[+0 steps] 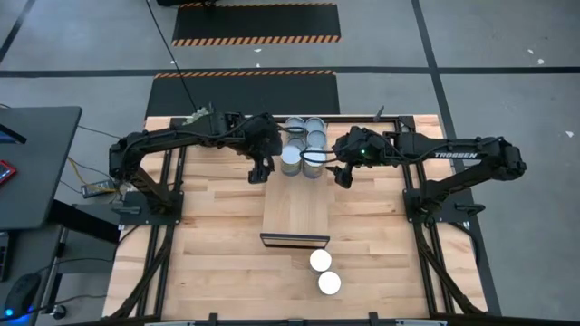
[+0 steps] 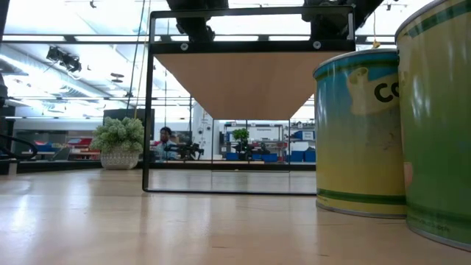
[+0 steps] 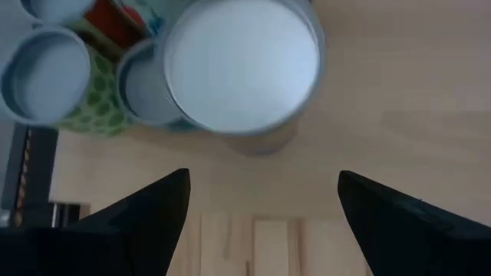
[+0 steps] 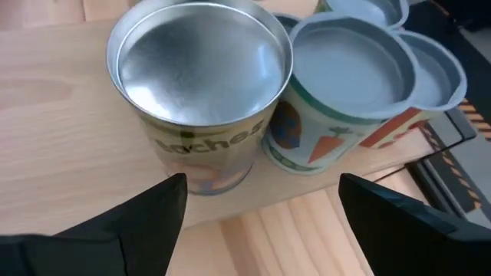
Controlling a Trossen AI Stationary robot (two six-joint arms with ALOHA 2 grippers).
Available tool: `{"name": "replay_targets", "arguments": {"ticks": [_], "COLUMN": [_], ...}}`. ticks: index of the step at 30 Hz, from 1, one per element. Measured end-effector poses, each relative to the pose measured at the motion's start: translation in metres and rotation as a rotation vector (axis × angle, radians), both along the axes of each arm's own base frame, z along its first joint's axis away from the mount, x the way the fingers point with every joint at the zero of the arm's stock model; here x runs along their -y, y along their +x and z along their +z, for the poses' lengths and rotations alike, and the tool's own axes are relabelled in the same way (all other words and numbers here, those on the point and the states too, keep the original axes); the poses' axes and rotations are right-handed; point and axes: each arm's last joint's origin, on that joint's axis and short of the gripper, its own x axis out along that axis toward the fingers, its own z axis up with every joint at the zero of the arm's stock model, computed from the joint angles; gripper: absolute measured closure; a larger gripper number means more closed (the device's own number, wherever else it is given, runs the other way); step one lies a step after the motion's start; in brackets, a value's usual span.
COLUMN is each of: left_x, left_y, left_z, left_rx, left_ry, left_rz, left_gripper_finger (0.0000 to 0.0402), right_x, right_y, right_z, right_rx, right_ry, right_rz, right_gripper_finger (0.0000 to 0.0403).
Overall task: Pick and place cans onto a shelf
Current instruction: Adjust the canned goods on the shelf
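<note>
The shelf (image 1: 294,213) is a light-wood plank with a dark front edge, raised on a black frame (image 2: 147,110). Several cans (image 1: 304,143) stand clustered on its far end. Two white-topped cans (image 1: 321,261) (image 1: 329,283) stand on the tabletop near the shelf's front; they also show in the low view (image 2: 360,132) (image 2: 438,118). My left gripper (image 1: 258,172) is open and empty, just left of the cluster, facing a pale-topped can (image 3: 242,65). My right gripper (image 1: 343,175) is open and empty, just right of the cluster, facing a metal-topped can (image 4: 199,77).
A dark side table (image 1: 36,163) stands beyond the table's left edge. A green spiky plant ball (image 2: 118,140) stands at the table's far edge, and a person (image 2: 165,136) shows in the room behind the table. Bare tabletop (image 1: 208,263) lies left of the shelf.
</note>
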Motion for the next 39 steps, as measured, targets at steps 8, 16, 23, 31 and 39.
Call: {"name": "replay_targets", "arguments": {"ticks": [8, 16, 23, 31, 39], "left_x": [0.011, 0.03, 0.043, 0.009, -0.005], "left_y": [0.005, 0.007, 0.002, 0.001, 0.007], "left_z": [0.0, -0.001, 0.008, 0.008, 0.012], "left_rx": [0.028, 0.02, 0.008, 0.017, 0.138], "left_ry": [-0.059, -0.085, -0.032, 0.072, -0.026], "left_rz": [-0.069, -0.091, -0.125, 0.0, -0.024], "left_gripper_finger": [0.0065, 0.0065, 0.0065, 0.0065, 0.0065], "right_x": [-0.001, -0.003, -0.005, -0.008, -0.008], "right_y": [-0.001, -0.001, -0.001, 0.0, 0.0], "right_z": [-0.001, -0.001, -0.001, 0.0, 0.0], "right_rx": [0.0, 0.0, -0.002, 0.005, 0.006], "right_ry": [0.039, 0.046, 0.046, 0.044, 0.044], "right_rz": [-0.004, 0.011, 0.022, 0.032, 0.03], "right_gripper_finger": [0.0055, 0.0055, 0.0055, 0.0055, 0.0055]}}
